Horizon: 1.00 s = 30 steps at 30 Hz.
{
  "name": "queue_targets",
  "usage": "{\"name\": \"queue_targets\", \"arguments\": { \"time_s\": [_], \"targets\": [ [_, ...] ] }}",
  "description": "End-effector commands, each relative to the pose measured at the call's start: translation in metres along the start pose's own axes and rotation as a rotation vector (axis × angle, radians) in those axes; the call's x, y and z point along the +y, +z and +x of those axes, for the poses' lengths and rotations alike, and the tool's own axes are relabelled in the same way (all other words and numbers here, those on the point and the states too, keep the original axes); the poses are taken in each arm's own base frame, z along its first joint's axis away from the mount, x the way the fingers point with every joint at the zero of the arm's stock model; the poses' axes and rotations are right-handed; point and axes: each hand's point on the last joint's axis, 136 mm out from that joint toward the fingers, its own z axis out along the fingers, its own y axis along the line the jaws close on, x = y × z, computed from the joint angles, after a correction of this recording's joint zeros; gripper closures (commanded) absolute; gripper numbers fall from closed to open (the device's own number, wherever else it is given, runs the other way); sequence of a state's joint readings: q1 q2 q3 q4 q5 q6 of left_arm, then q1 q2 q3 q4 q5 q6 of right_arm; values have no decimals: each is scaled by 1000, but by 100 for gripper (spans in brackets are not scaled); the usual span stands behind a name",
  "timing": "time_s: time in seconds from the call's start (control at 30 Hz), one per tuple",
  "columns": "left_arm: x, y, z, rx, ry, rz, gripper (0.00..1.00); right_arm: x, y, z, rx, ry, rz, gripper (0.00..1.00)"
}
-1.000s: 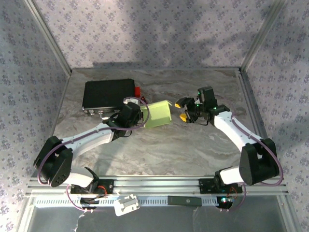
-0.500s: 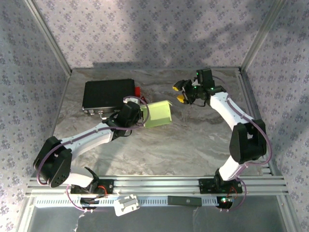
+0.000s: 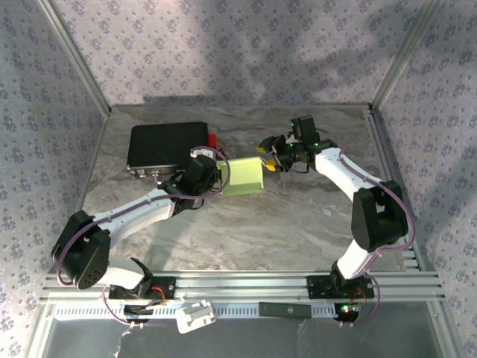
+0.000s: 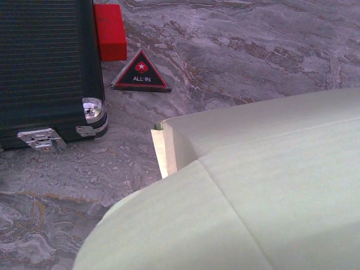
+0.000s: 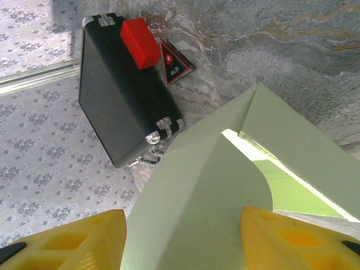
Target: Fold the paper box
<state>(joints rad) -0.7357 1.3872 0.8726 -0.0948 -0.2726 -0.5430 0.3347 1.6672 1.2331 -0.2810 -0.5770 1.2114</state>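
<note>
right tool (image 3: 267, 156): moved slightly left to paper box's right end, fingers spread apart | left tool (image 3: 216, 177): unmoved at paper box's left end, grip cannot be told

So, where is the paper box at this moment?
In the top view, the paper box is near the middle of the table, just right of the black case, between the ends of the two arms.
</note>
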Motion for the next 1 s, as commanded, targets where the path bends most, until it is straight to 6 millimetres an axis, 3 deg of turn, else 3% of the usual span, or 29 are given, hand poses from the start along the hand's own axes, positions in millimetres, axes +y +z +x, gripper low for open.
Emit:
{"name": "queue_targets", "arguments": {
  "time_s": [0.0,0.13,0.17,0.4,0.97],
  "targets": [
    [-15,-8,-15,-32,1,48,98,11,-2,13,24,5,-47,43],
    [-18,-7,-14,-27,4,56,98,17,2,18,29,9,-67,43],
    [-19,-7,-13,-26,6,57,98,3,7,21,36,31,-43,43],
    [-21,-5,-11,-23,11,63,98,-2,19,24,49,36,-36,50],
    [-23,24,17,-24,14,133,98,-41,34,24,21,-42,55,61]
  ]
}}
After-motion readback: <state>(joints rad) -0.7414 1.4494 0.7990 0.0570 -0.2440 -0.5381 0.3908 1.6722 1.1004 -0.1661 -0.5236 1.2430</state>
